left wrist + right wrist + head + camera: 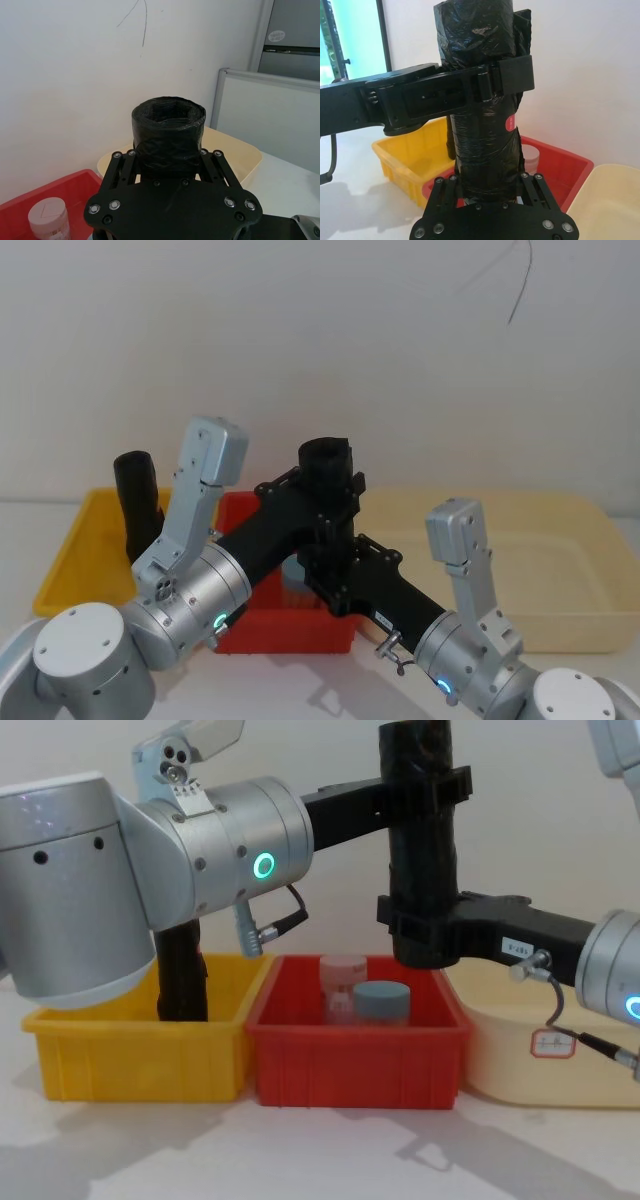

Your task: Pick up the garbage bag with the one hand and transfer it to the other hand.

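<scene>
A red bin (355, 1060) sits below the right gripper (420, 932), holding a clear jar (340, 988) and a grey-lidded jar (381, 1005). A yellow bin (130, 1060) with an upright black roll (182, 970) stands left of the gripper, a cream tub (500, 1055) right of it.

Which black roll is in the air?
The garbage bag, clamped by the left end effector and right end effector above the red bin; the other roll stands in the yellow bin.

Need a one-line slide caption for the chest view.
Handover above the red bin: left gripper clamps the upright garbage bag near its top, right gripper grips lower down.
</scene>
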